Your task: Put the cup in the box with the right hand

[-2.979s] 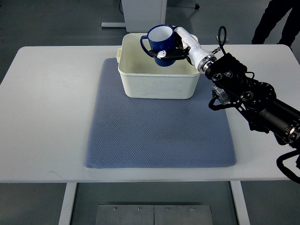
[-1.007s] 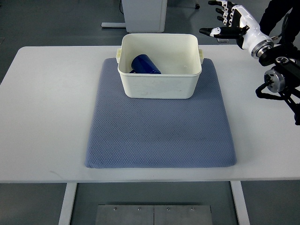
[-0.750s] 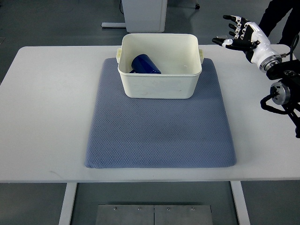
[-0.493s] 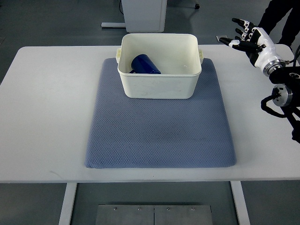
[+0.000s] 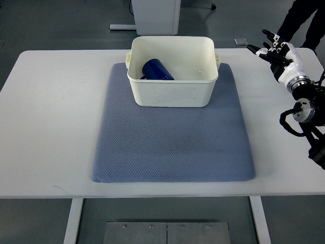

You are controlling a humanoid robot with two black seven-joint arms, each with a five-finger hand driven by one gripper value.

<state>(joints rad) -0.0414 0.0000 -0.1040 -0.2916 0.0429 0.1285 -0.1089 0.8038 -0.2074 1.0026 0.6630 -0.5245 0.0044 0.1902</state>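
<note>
- Right arm enters from the picture's right edge, its dark jointed forearm running up along that edge to a white wrist.
- Right hand (image 5: 277,51) is over the far right part of the table (image 5: 45,117), fingers pointing up and to the left.
- Fingers (image 5: 267,33) are spread apart and extended; nothing is held between them.
- Blue cup (image 5: 156,69) lies on its side inside the white box (image 5: 172,91), in the box's left half, near the left wall.
- Cup is well apart from the hand; the box's right wall and a stretch of bare tabletop lie between them.
- Box stands on the far end of the grey-blue mat (image 5: 172,147), which lies flat on the table.
- A person's dark-clothed legs (image 5: 304,20) show at the top right corner, beyond the table.
</note>
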